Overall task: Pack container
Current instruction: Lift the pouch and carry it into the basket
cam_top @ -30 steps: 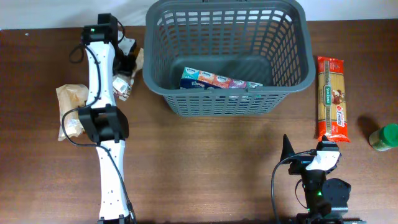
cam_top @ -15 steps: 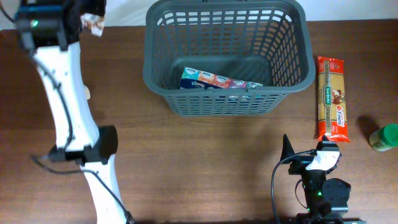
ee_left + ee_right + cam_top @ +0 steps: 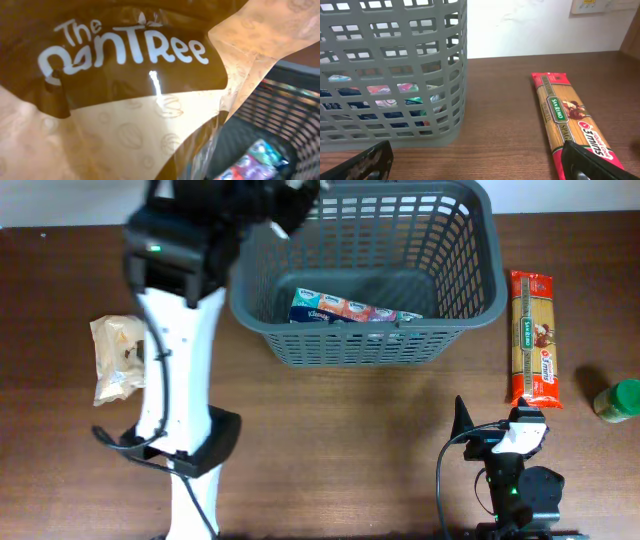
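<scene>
The container (image 3: 460, 280) is a dark grey slotted basket at the back middle of the table, with a colourful tissue pack (image 3: 355, 310) lying on its floor. My left gripper (image 3: 283, 194) is raised over the basket's back left corner, shut on a brown and beige "The Pantree" snack pouch (image 3: 292, 208). That pouch (image 3: 125, 105) fills the left wrist view and hides the fingers. Below it to the right I see the basket (image 3: 290, 95) and the tissue pack (image 3: 252, 160). My right gripper (image 3: 500, 432) rests open near the front edge. In its own view the right gripper (image 3: 477, 165) has only bare table between its fingers.
A second beige snack bag (image 3: 118, 358) lies on the table at the left. A long spaghetti pack (image 3: 532, 340) lies right of the basket, seen close in the right wrist view as the spaghetti pack (image 3: 570, 120). A green-lidded jar (image 3: 620, 400) stands at the right edge.
My left arm has lifted from the table left of the basket and swung right, carrying the pouch over the basket's left rim. The beige bag on the table shows again. The right arm has not moved.
</scene>
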You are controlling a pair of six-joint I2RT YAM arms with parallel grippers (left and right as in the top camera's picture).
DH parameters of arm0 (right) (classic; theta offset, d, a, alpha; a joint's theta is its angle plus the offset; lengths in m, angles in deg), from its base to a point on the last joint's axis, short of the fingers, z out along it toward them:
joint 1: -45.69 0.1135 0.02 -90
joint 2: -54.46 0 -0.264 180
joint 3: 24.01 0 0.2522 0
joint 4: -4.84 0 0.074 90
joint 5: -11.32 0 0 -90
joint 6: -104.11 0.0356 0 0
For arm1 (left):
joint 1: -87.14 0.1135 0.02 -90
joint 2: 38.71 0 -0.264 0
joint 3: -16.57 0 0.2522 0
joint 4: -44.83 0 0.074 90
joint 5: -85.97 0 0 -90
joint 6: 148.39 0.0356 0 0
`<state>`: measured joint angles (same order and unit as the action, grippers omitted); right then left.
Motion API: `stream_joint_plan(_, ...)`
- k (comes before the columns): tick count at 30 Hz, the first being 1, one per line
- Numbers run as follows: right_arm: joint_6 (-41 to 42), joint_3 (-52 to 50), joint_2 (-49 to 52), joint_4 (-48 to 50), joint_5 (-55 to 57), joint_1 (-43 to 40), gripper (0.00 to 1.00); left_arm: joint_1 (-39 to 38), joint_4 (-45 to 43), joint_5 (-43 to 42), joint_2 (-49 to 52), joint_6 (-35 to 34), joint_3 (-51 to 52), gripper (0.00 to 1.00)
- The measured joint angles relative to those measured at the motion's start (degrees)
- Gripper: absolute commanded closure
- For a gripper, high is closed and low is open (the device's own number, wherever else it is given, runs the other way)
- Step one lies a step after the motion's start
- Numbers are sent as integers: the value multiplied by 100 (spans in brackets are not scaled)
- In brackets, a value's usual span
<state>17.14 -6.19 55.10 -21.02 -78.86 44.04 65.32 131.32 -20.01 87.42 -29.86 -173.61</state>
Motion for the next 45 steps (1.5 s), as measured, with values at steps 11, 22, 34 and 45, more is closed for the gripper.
stream_joint_plan(11,-4,0,0,0,0,0,1,-752,-627,-28,9,772,1790,99)
stream_joint_plan(22,0,0,-2,0,0,0,1,-828,-2573,-11,13,817,4269,99)
stream_joint_plan(34,2,0,0,0,0,0,1,-828,-3558,-11,13,800,5897,54)
stream_joint_plan(45,-2,0,0,0,0,0,1,-828,-3832,-13,13,592,5921,1)
